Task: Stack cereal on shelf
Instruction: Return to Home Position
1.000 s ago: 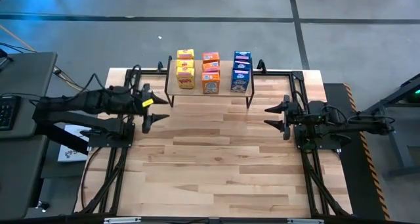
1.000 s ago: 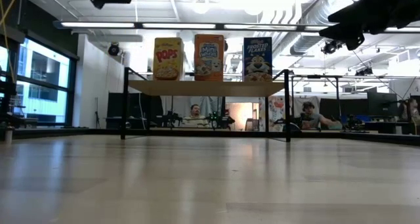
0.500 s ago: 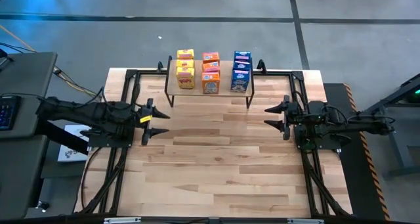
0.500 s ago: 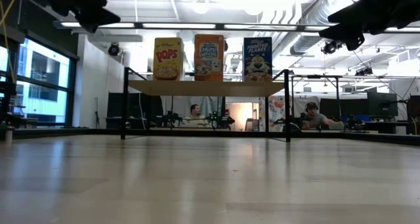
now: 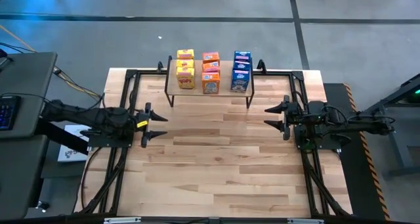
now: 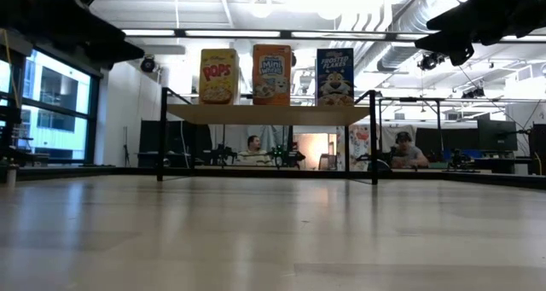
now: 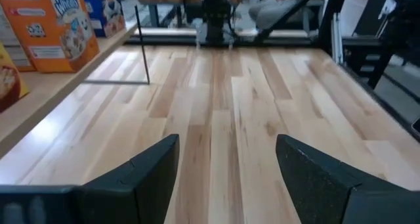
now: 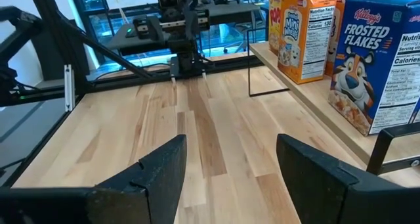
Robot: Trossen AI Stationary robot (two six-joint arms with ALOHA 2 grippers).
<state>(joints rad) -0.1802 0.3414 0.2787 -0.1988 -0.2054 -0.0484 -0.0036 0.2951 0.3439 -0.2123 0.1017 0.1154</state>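
The left gripper [image 5: 161, 125] has drawn back from beside the small raised shelf [image 5: 224, 85] of light wood on thin black legs. It now hovers over the left edge of the big butcher-block wooden table [image 5: 216, 171], its fingers [image 7: 151, 178] spread wide and holding nothing. The right gripper [image 5: 268, 117] waits opposite at the right edge, its fingers [image 8: 161, 175] likewise wide and empty. On the shelf stand the small yellow cardboard cereal boxes [image 5: 186, 69] at the left, the orange boxes [image 5: 210, 73] in the middle and the blue boxes [image 5: 241, 71] at the right, each colour in its own row running front to back (three apiece, as far as the high view lets one count). No box shows on the table, so the stacking looks done, and the left arm's retreat to rest seems nearly finished.
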